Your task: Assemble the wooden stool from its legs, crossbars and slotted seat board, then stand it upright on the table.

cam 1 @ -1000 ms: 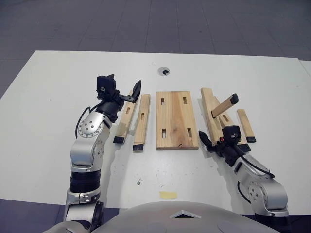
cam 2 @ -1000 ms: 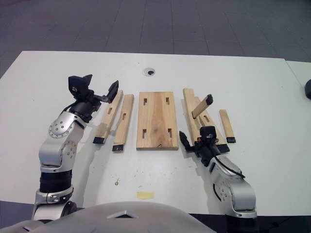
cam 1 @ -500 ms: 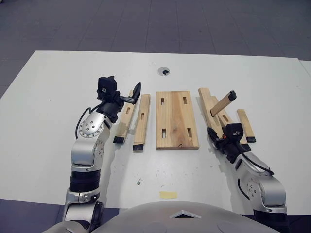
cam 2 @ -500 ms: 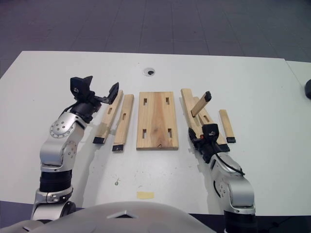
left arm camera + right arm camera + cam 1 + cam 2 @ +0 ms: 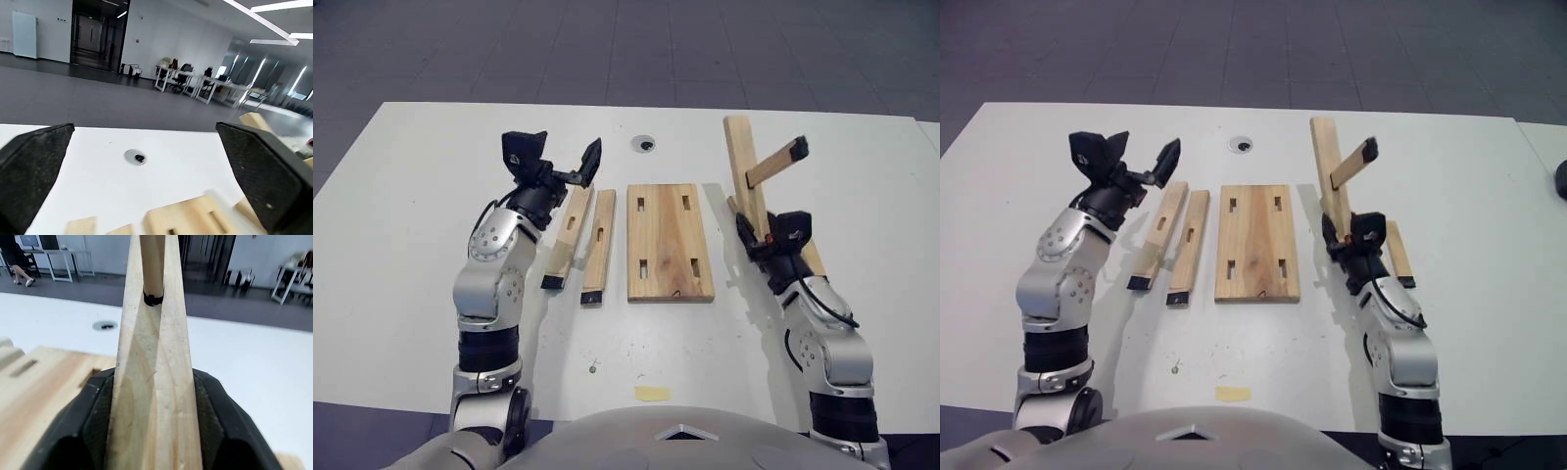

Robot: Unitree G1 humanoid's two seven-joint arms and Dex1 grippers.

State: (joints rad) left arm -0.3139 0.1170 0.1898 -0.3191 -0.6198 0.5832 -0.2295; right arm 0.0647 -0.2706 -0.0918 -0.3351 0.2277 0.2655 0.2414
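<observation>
Assembly is judged barely begun: one crossbar [image 5: 773, 164] appears slotted into a leg [image 5: 741, 162], and nothing else is joined. That leg is clamped near its lower end by the right gripper [image 5: 759, 240] and held tilted with its far end raised, just right of the seat board [image 5: 669, 242]. The board is laid flat on the table [image 5: 411, 196], its four slots unfilled. Two legs [image 5: 570, 235] are laid side by side to its left, black caps toward the robot. The left gripper [image 5: 558, 157] is held wide apart above their far ends, grasping nothing. A loose crossbar [image 5: 1397, 257] is laid beside the right arm. Remaining joints, seat fitting and standing are left undone. Pale, plain wood is seen throughout.
</observation>
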